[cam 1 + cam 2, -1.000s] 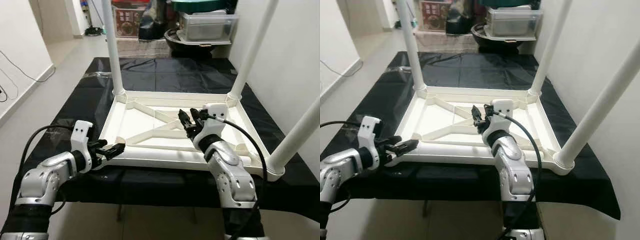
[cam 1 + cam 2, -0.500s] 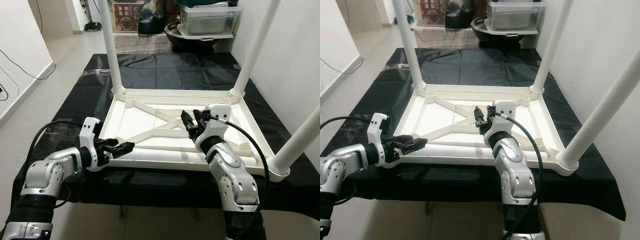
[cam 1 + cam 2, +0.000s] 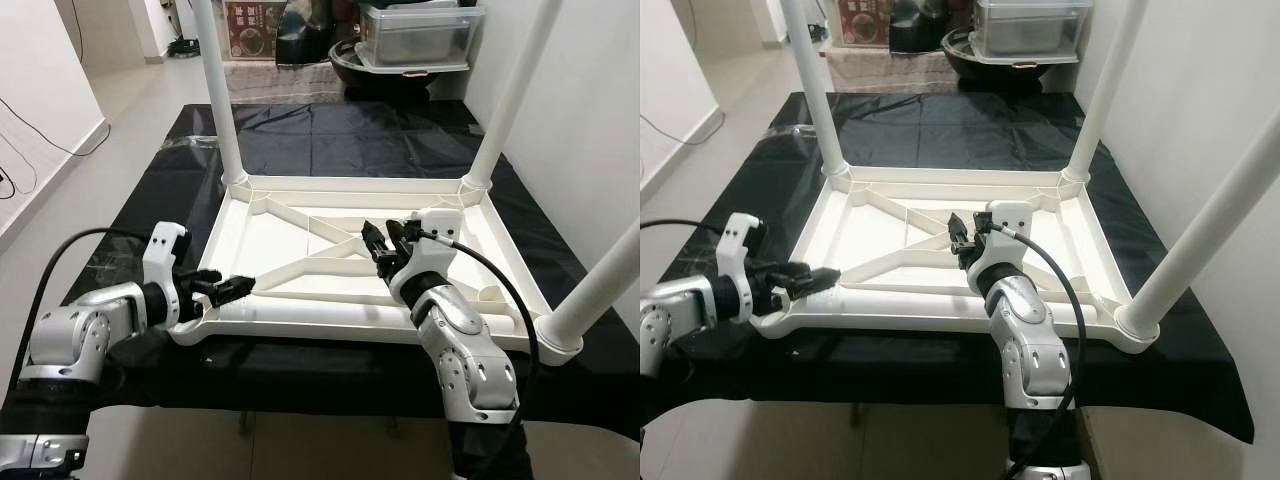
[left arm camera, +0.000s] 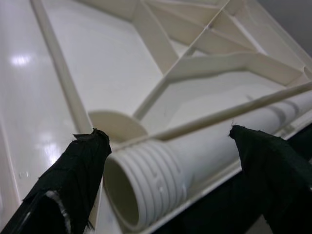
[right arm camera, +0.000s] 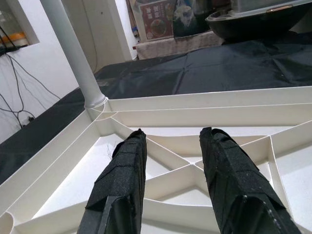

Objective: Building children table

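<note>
Loose leg point(image 3: 330, 314) lies along the near rim of the upturned tabletop point(image 3: 270, 235), threaded end between the left gripper point(image 3: 232, 286) fingers, spread wide (no contact yet). Close just behind the threads, lift level toward the empty corner socket. Right gripper point(image 3: 378, 243), fingers parted, hovers over the centre ribs.

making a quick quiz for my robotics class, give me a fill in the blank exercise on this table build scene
1. The upturned white tabletop has ____ legs standing upright in its corners.
2. The loose leg lies along the near edge, its ____ end between the open fingers of the left pincer.
3. The right pincer hovers over the ribs with its fingers ____.
4. The tabletop rests on a ____ cloth.

Missing words: three; threaded; open; black
</note>
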Motion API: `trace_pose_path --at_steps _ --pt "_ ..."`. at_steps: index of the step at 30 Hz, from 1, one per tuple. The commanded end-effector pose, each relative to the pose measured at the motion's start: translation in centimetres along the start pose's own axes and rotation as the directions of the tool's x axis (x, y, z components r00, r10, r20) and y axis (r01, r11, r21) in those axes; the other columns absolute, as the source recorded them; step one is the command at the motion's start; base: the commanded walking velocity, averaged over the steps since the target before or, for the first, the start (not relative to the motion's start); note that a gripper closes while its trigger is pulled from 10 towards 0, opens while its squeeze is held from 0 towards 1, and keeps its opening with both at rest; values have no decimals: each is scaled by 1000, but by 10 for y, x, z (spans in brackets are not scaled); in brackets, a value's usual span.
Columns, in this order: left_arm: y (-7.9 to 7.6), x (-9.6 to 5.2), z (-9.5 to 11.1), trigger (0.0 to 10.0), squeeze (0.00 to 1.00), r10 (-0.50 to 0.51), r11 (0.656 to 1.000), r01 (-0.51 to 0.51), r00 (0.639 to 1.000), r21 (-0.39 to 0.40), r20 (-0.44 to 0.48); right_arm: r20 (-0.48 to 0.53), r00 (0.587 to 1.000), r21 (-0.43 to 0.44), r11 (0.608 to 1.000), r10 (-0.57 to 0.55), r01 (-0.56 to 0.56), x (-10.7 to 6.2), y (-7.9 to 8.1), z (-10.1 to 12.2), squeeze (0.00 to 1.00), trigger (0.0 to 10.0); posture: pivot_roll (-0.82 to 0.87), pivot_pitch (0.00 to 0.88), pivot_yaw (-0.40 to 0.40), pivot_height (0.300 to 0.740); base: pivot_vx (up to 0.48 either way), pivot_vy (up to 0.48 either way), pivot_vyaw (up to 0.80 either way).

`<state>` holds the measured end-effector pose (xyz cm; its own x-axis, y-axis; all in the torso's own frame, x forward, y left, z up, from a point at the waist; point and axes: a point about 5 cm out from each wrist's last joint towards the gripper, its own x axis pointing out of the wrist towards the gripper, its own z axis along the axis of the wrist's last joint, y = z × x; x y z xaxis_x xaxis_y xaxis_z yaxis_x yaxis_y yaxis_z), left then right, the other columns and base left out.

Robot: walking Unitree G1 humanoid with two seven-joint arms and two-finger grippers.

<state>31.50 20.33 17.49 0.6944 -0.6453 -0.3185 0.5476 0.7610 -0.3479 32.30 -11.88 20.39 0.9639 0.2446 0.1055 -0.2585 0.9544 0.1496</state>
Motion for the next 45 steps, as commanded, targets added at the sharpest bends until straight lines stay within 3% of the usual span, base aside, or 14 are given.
trace_pose_path --at_steps 1,17,26,28,31,43,44,45 --pt "-2 2 -8 10000 0 -17 1000 16 999 -21 -38 -12 1000 1 1000 17 -17 0 5 -1 0 10000 112 112 9 740 0 0 0" --pt "-12 14 -12 10000 0 -65 994 60 996 -97 -55 -9 1000 -4 1000 5 -5 -1 3 0 0 10000 111 119 11 740 0 0 0" --pt "-17 20 -13 10000 0 -131 974 122 991 -190 -40 -4 1000 -6 1000 2 -2 -1 4 1 0 10000 108 120 15 740 0 0 0" --pt "-22 19 -9 10000 0 -222 938 220 975 -268 25 -5 1000 -9 1000 0 0 -1 4 1 0 10000 106 121 18 740 0 0 0" --pt "-26 13 0 10000 0 -327 880 350 937 -321 125 -6 1000 -9 1000 -4 4 -1 3 1 0 10000 103 122 18 740 0 0 0" --pt "-23 -7 -4 10000 0 -415 827 436 900 -355 137 -2 1000 -11 1000 -9 9 0 2 1 0 10000 106 127 14 740 0 0 0" --pt "-21 -11 -10 7922 0 -427 818 437 897 -374 115 0 1000 -12 1000 -10 10 0 2 2 0 10000 105 127 15 740 0 0 0" --pt "-21 -11 -10 7922 0 -427 818 437 897 -374 115 0 1000 -12 1000 -10 10 0 2 2 0 10000 105 127 15 740 0 0 0"
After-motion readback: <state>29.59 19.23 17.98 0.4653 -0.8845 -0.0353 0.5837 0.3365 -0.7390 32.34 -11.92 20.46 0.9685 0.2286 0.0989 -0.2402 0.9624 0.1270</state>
